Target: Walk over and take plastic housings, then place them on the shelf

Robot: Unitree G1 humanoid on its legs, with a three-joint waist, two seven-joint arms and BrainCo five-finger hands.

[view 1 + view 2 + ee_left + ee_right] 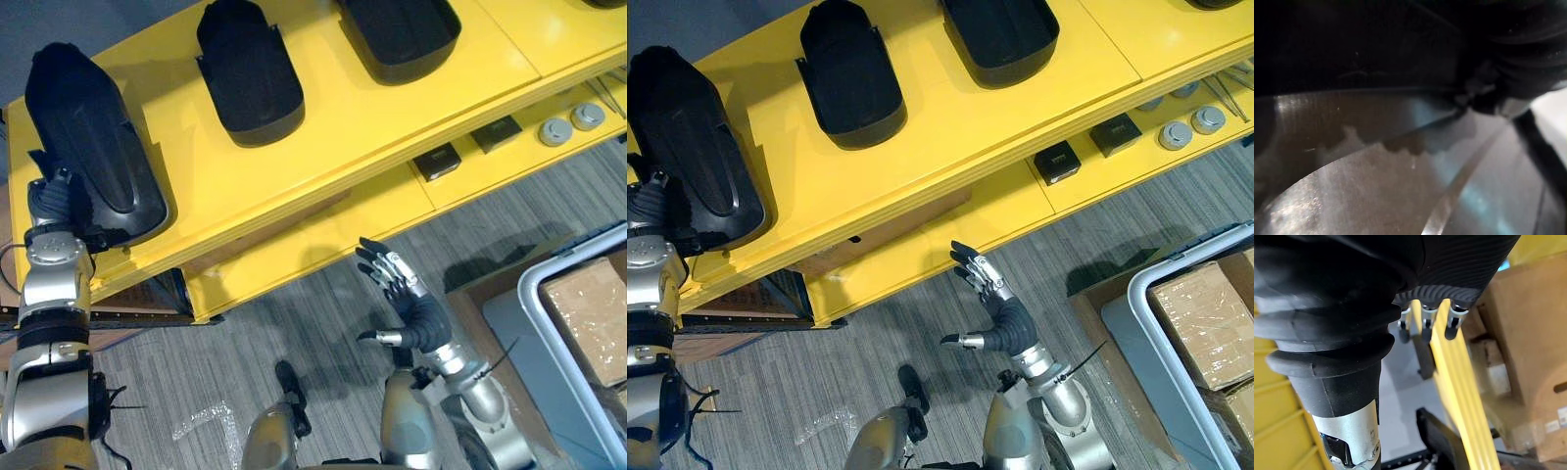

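Three black plastic housings lie on the top of the yellow shelf (372, 117): one at the left end (88, 127), one in the middle (247, 69) and one further right (397, 34). My left hand (54, 201) is at the near end of the left housing, against its edge, and the housing hides how the hand meets it. My right hand (411, 308) is raised over the floor below the shelf's front edge, open and holding nothing. Its fingers (1424, 325) point straight toward the shelf's yellow edge.
The lower shelf level carries two small black boxes (437, 160) and grey round parts (555, 130). A grey-rimmed bin (534, 294) with cardboard boxes (593, 318) stands on the carpet at the right. Another cardboard box (892, 230) sits under the shelf.
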